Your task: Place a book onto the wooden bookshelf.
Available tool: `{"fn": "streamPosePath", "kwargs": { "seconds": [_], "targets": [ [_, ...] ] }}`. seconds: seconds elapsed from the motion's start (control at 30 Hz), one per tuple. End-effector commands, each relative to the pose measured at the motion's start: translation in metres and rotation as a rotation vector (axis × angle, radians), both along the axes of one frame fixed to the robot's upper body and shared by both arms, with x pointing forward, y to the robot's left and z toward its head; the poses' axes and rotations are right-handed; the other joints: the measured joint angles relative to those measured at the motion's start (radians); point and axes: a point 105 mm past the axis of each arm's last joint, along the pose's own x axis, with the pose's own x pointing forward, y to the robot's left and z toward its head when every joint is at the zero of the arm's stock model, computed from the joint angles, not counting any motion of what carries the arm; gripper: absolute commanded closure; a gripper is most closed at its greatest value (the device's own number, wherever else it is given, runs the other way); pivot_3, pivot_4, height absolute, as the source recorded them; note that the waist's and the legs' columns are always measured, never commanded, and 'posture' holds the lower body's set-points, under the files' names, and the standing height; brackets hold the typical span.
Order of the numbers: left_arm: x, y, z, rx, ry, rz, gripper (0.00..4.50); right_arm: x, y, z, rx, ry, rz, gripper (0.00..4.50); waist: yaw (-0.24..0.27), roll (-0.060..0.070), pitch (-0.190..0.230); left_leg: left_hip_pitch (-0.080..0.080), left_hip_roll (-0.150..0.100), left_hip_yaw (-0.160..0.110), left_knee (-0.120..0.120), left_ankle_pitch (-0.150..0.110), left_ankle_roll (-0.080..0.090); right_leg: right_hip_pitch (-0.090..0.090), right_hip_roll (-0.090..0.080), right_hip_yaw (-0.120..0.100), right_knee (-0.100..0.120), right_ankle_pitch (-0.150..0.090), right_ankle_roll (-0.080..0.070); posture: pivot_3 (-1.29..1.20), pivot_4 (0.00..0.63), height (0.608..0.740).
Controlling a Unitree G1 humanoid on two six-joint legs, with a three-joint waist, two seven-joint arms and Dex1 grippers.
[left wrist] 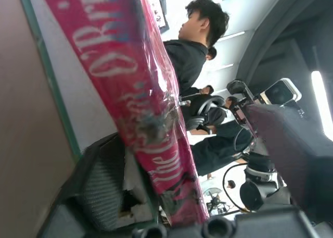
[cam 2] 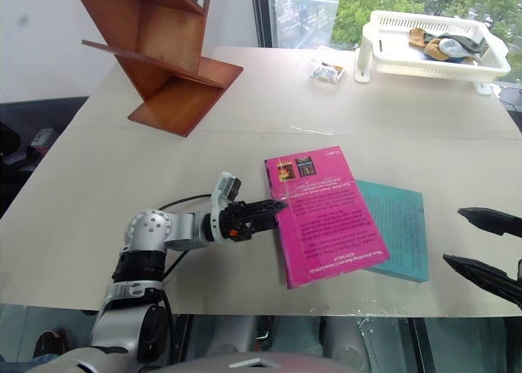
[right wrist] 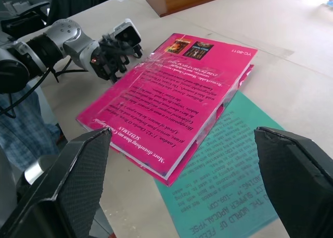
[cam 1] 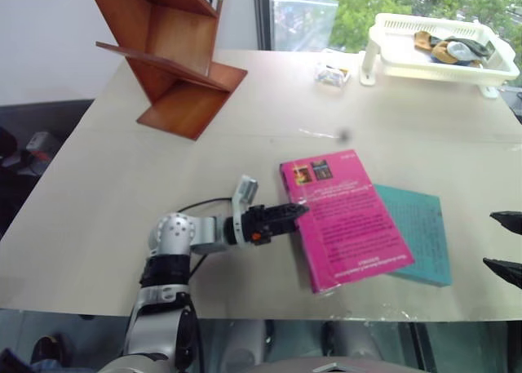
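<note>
The book (cam 1: 347,219), a thick magenta-pink paperback, lies back cover up near the front edge of the table (cam 1: 98,202), a little right of the middle. Its two small dark pictures sit at its far end, towards the table's centre. Its right part rests on top of a teal-green book (cam 1: 420,234), which lies flat and pokes out beyond it towards the table's right edge.

The left gripper (cam 1: 295,210) points level along the table and meets the pink book at its left long edge, near the far corner. In the left wrist view the book's spine (left wrist: 140,108) runs between the two black fingers (left wrist: 112,188), so the claw straddles that edge (whether the pads already press on it I cannot tell). The book appears slightly raised along this side in the right wrist view.

The right gripper (cam 2: 481,246) hangs over the table's front right corner with its fingers spread wide and nothing between them, well apart from both books.

The wooden bookshelf (cam 1: 167,51) stands at the far left corner of the table, its reddish-brown boards tilted. A white plastic basket (cam 1: 440,51) sits at the far right corner with some bundled items inside, and a small clear packet (cam 1: 333,73) lies just beside it.
</note>
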Motion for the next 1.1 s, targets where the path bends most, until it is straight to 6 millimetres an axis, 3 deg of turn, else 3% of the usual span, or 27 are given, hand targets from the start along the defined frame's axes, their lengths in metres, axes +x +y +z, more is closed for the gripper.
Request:
{"fn": "streamPosePath", "kwargs": {
  "seconds": [0.03, 0.13, 0.17, 0.27, 0.43, 0.53, 0.6, 0.7, 1.0, 1.1],
  "targets": [
    [0.0, -0.002, 0.004, -0.022, -0.017, -0.007, 2.42, 0.0, -0.001, 0.006, -0.006, -0.042, -0.008, 0.0, 0.0, 0.0, 0.0, 0.0, 0.0, 0.0, 0.0, 0.0, 0.0, 0.0, 0.0, 0.0, 0.0, 0.0, 0.0, 0.0, 0.15, 0.74],
    [0.004, 0.001, 0.007, -0.033, -0.023, 0.013, 3.59, 0.002, 0.0, 0.005, -0.003, -0.042, -0.009, 0.0, 0.0, 0.0, 0.0, 0.0, 0.0, 0.0, 0.0, 0.0, 0.0, 0.0, -0.001, 0.0, 0.0, 0.0, 0.0, 0.0, 0.15, 0.74],
    [0.005, 0.002, 0.008, -0.031, -0.031, 0.025, 3.77, 0.002, 0.0, 0.005, -0.002, -0.041, -0.008, 0.0, 0.0, 0.0, 0.0, 0.0, 0.0, 0.0, 0.0, 0.0, 0.0, 0.0, -0.001, 0.0, 0.0, 0.0, 0.0, 0.0, 0.15, 0.74],
    [0.008, 0.005, 0.017, -0.04, -0.081, 0.045, 3.77, 0.004, 0.001, 0.004, 0.001, -0.039, -0.006, 0.0, 0.0, 0.0, 0.0, 0.0, 0.0, 0.0, 0.0, 0.0, 0.0, 0.0, -0.001, 0.0, 0.0, 0.0, 0.0, 0.0, 0.15, 0.74],
    [0.026, 0.023, 0.072, -0.075, -0.384, 0.159, 3.77, 0.008, 0.0, 0.005, 0.006, -0.048, -0.009, 0.0, 0.0, 0.0, 0.0, -0.001, 0.0, -0.001, 0.0, 0.0, 0.0, 0.0, -0.002, -0.001, 0.0, 0.0, 0.0, 0.0, 0.15, 0.74],
    [0.034, 0.038, 0.11, -0.153, -0.476, 0.19, 3.77, 0.013, -0.003, 0.007, 0.026, -0.065, -0.021, 0.0, 0.0, 0.0, 0.0, -0.001, 0.0, -0.001, 0.0, 0.0, 0.0, 0.0, -0.002, -0.002, 0.0, 0.0, 0.0, 0.0, 0.15, 0.74],
    [0.033, 0.038, 0.119, -0.15, -0.5, 0.176, 3.77, 0.016, -0.004, 0.006, 0.03, -0.067, -0.025, 0.0, 0.0, 0.0, 0.0, -0.001, -0.001, -0.001, 0.0, 0.0, 0.0, 0.0, -0.002, -0.002, -0.001, 0.0, 0.0, 0.0, 0.15, 0.74],
    [0.031, 0.032, 0.106, -0.105, -0.45, 0.152, 3.77, 0.02, -0.003, 0.002, 0.027, -0.069, -0.022, 0.0, 0.0, 0.001, 0.0, -0.001, -0.002, 0.0, 0.0, 0.0, 0.0, 0.0, -0.003, -0.002, -0.002, 0.0, 0.001, 0.0, 0.15, 0.74],
    [0.013, 0.015, 0.022, 0.03, -0.154, 0.171, 3.77, 0.022, -0.002, 0.0, 0.029, -0.078, -0.031, 0.0, 0.0, -0.003, 0.002, -0.002, -0.003, -0.001, 0.0, 0.001, -0.001, 0.001, -0.003, -0.002, -0.001, -0.002, 0.003, 0.0, 0.15, 0.74],
    [0.012, 0.018, 0.016, 0.016, -0.12, 0.209, 3.77, 0.02, -0.002, -0.002, 0.029, -0.073, -0.037, 0.0, -0.001, -0.001, 0.001, -0.001, -0.003, -0.001, -0.001, 0.001, -0.001, 0.001, -0.003, -0.002, -0.001, -0.002, 0.003, 0.0, 0.15, 0.74]
  ]
}}
